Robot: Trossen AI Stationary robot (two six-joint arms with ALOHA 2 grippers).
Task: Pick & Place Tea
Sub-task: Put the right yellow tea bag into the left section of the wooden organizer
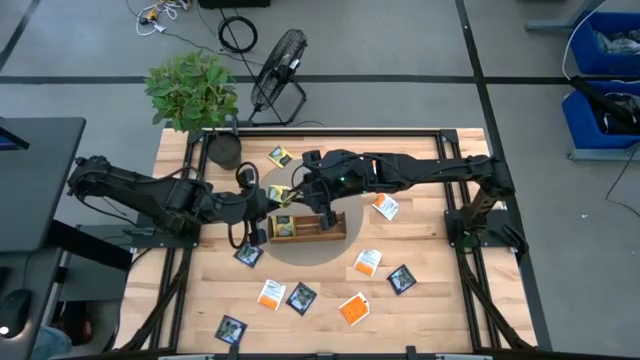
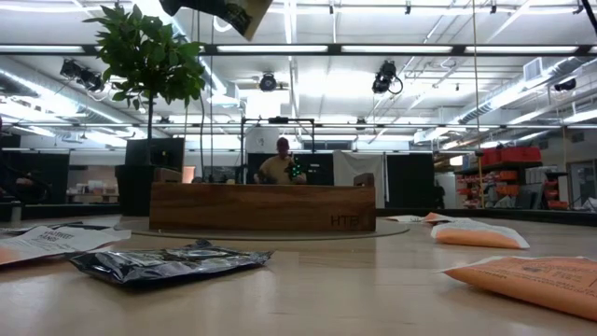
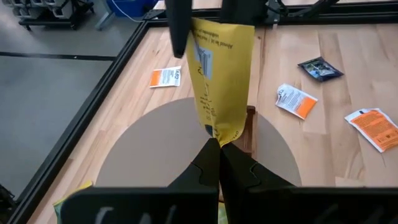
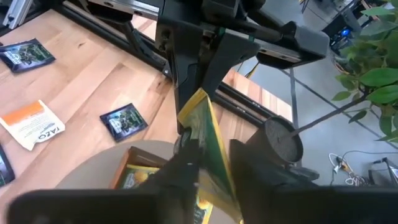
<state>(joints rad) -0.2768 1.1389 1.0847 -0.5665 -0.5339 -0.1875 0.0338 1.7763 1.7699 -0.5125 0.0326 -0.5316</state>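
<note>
Sachets: one yellow-green sachet (image 3: 221, 74) clamped between both hands, left hand (image 3: 219, 146) and right hand (image 4: 214, 155), above the tray (image 1: 308, 226); four orange-and-white sachets (image 1: 368, 262) and four navy sachets (image 1: 301, 297) on the tabletop (image 1: 420, 300).

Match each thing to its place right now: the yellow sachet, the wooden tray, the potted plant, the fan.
1 yellow sachet
2 wooden tray
3 potted plant
4 fan

A on the floor beyond the table
B on the round mat
C in the air, pinched by the left gripper
D at a table corner

Pairs: 1-C, 2-B, 3-D, 4-A
</note>
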